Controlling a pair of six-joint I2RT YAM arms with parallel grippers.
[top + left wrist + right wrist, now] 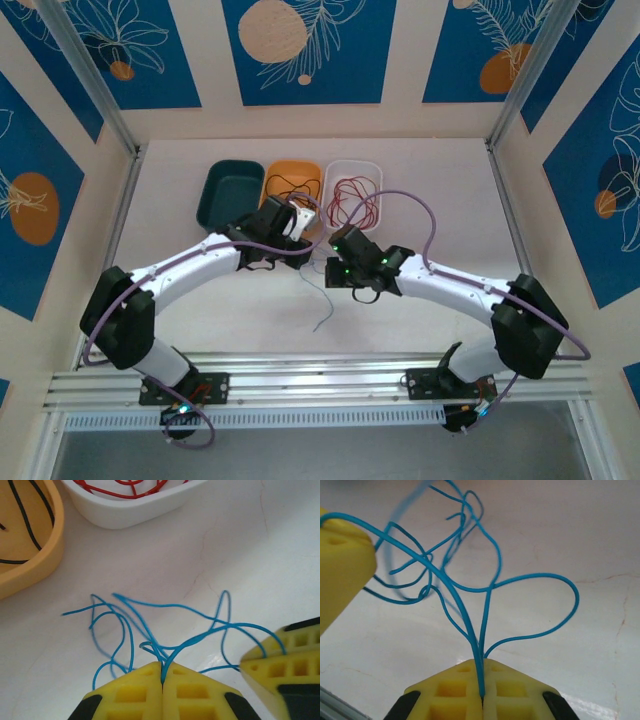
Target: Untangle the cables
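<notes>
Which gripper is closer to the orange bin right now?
Left. The left gripper, shut on the blue cable, sits close by the orange bin's near side. The right gripper, pinching the same cable, is on the left gripper's other side, farther from the bin.

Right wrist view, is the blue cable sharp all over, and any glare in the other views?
Right wrist: the blue cable is crisp near the right tool, soft and smeared at the top left. Left wrist: sharp strands, faint shadows on the table. Top: even light, no hard glare.
</notes>
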